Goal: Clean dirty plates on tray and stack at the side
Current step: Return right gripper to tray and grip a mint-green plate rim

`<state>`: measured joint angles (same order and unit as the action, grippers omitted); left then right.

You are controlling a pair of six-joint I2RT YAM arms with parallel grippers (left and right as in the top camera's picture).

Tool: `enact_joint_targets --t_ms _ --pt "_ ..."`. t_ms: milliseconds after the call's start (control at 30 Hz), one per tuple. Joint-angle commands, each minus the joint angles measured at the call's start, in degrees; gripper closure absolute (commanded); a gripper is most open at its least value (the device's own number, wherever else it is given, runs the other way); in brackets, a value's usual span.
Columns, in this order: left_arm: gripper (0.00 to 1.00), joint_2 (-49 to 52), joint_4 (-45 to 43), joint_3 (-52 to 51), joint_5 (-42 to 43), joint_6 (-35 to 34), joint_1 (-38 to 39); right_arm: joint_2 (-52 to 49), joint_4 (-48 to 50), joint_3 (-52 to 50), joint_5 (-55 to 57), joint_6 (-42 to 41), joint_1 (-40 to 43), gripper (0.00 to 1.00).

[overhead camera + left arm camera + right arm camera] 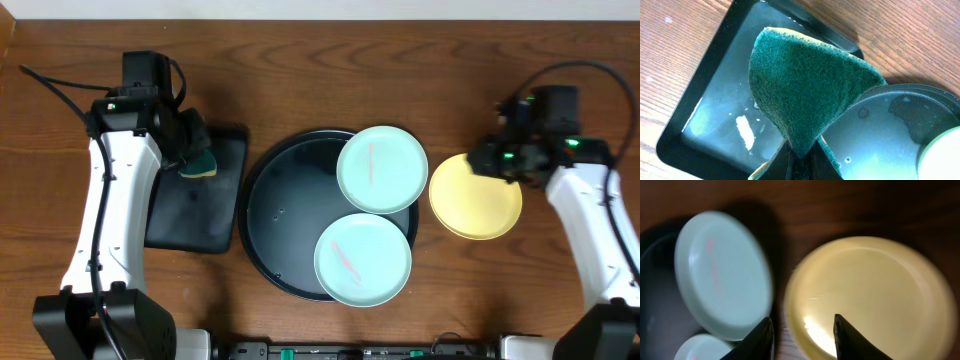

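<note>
The round black tray (268, 215) holds two mint plates, one at its far right (382, 168) and one at its near right (363, 258), each with a pink smear. A pale yellow plate (476, 197) lies flat on the table right of the tray. My right gripper (802, 330) hovers open over that yellow plate's (875, 290) left rim, one finger above the plate and one above the bare wood, nothing between them. My left gripper (801, 162) is shut on a green sponge (805, 85), held over the rectangular tray (715, 115).
The rectangular black tray (195, 215) lies left of the round tray and is wet, with white glare. The round tray's floor (880, 135) is wet too. Bare wooden table surrounds both trays. The far mint plate (722, 275) overhangs the round tray's rim near the yellow plate.
</note>
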<state>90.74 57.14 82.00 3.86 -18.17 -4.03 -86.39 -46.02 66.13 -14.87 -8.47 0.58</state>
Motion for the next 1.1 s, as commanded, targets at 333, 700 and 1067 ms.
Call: enact_joint_targets --t_ms 333,700,1067 --pt "0.93 -0.5 -0.3 0.0 -1.0 0.5 -0.3 -8.3 -1.0 0.6 -8.2 5.4 -12.8 0.62" --pt "0.92 -0.5 -0.4 0.0 -1.0 0.5 -0.3 -12.8 -12.0 0.6 -8.3 18.0 -22.1 0.65" --pt "0.92 -0.5 -0.4 0.0 -1.0 0.5 -0.3 -19.6 -14.4 0.6 -3.2 18.0 -23.9 0.76"
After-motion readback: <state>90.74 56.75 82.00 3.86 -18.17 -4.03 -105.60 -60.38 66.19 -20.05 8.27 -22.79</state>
